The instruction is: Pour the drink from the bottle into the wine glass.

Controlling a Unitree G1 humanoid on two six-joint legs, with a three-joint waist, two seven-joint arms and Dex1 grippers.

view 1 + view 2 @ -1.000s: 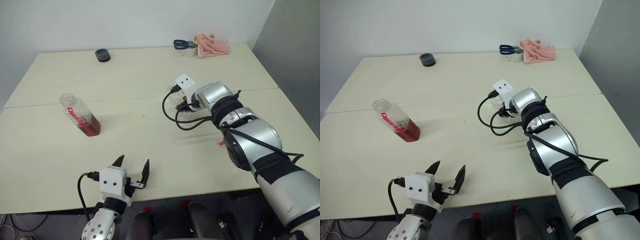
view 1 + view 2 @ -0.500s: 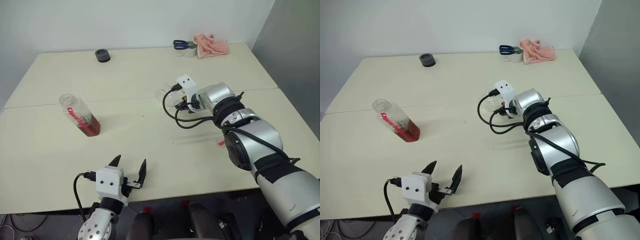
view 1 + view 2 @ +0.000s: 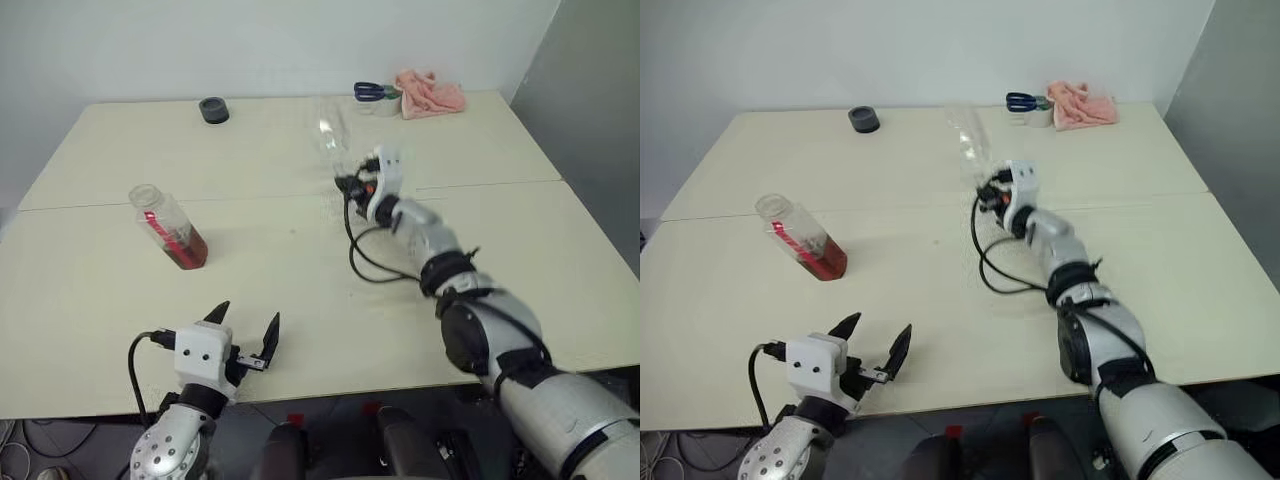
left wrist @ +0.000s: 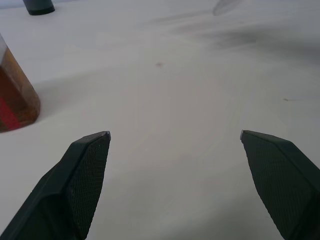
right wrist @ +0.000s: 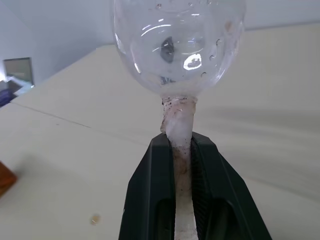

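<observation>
The glass is picked up.

The right gripper (image 5: 181, 150) has squeezed its fingers shut on the stem of the wine glass (image 5: 179, 42) and tipped it up. The left gripper (image 3: 243, 335) stays wide open, the bottle (image 3: 168, 228) well ahead of its fingers, waiting to be grabbed.

one bottle (image 3: 168, 227), one wine glass (image 5: 179, 45), two tools

- Table (image 3: 480, 150): pale cream top, seam line running across it, fills most of the scene.
- Plain white wall (image 3: 250, 40) right behind table's far edge.
- Grey panel (image 3: 590, 110) off table's right side.
- Dark floor under table's near edge, cables at the left corner.
- Lighting even, soft shadows.
</observation>
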